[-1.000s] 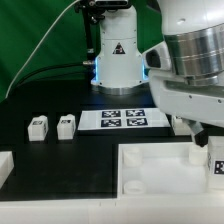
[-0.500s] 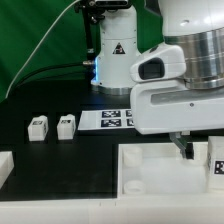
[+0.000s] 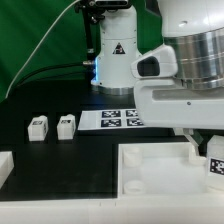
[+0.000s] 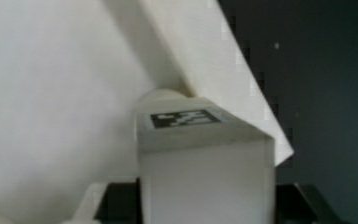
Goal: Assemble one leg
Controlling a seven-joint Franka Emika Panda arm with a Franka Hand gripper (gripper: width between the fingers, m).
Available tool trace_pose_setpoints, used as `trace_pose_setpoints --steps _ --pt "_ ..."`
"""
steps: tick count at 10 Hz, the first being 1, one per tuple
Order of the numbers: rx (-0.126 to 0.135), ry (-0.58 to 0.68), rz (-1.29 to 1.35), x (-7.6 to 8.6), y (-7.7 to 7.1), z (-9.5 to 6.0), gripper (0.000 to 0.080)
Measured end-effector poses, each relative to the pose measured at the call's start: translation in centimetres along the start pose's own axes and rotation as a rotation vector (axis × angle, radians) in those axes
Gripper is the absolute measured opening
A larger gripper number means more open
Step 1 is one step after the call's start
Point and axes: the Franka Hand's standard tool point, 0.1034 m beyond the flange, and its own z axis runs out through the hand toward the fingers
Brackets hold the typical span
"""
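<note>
One leg (image 4: 201,150) sitting clamped between the gripper (image 4: 197,205) fingers, standing in the tray's corner socket on the exterior view's right. Risking a tilted, jammed entry if turning askew in the socket, which is hidden here. Two spare legs (image 3: 51,126) close together, beside the marker board (image 3: 118,119).

A tagged white leg (image 4: 202,150) fills the frame — upright against the white tray's (image 4: 60,90) wall.
</note>
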Motion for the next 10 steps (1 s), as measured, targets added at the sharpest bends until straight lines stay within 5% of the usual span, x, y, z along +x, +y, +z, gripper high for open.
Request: trace_pose_setpoints --steps 2,5,8,9,10 --pt "0.024 -0.017 0.318 0.18 0.23 0.06 0.0308" --pt "0.113 -0.012 0.886 -0.38 0.69 0.27 0.0302" --pt "0.117 -0.014 0.840 -0.56 0.59 0.42 0.0308" --pt "0.099 -0.005 0.703 -0.60 0.64 0.42 0.0308" --pt "0.069 0.002 0.467 -0.61 0.40 0.20 0.0489"
